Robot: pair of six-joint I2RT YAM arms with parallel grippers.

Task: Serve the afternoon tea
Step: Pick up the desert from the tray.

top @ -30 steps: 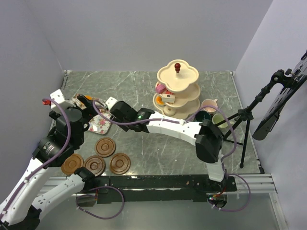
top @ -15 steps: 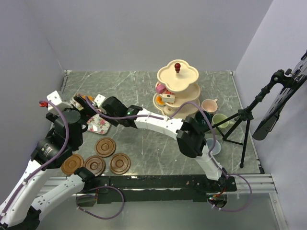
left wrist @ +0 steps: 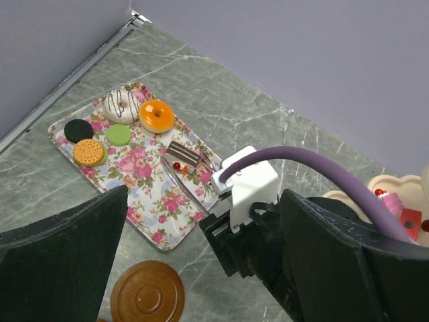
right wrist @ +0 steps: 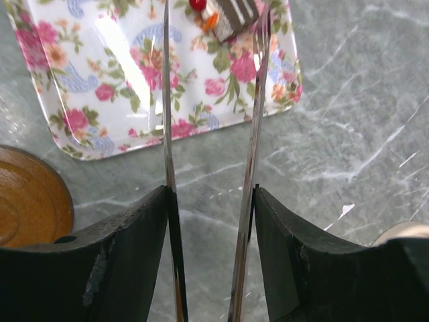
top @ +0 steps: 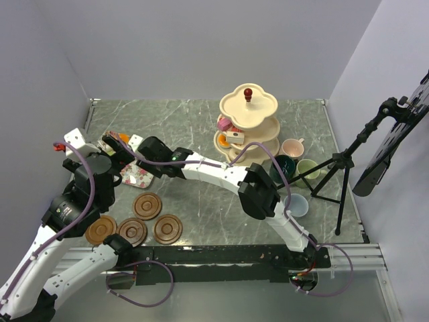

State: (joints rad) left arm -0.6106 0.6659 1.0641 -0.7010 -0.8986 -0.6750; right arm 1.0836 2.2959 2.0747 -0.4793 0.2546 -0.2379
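Over the tray at the desk's left, the right fingers clamp the tongs so their spread tips straddle the cake for a pinch (it lies on the tray, not yet on the stand), while the left fingers hover splayed and empty.

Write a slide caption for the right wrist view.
Right gripper holding metal tongs, aimed at chocolate slice on floral tray.
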